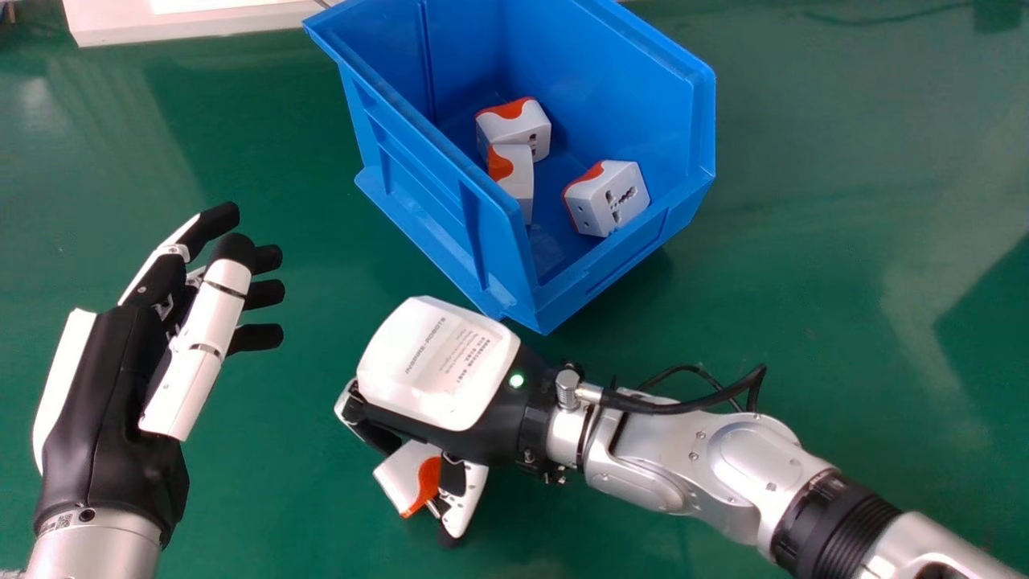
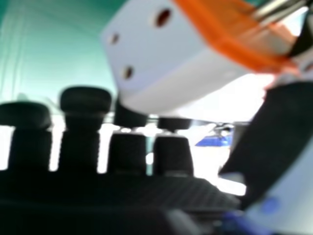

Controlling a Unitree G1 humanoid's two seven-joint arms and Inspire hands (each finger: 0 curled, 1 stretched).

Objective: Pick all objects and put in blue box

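1 white-orange block (image 1: 399, 477) lies between the right fingers (image 1: 375, 435) and thumb (image 1: 468, 497) — pinched there.

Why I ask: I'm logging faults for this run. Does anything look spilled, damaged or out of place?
Nothing stands out as spilled or damaged. Three white-and-orange blocks lie at mixed angles in the blue box, and a fourth block sits tilted in the right hand; neither looks like a fault.
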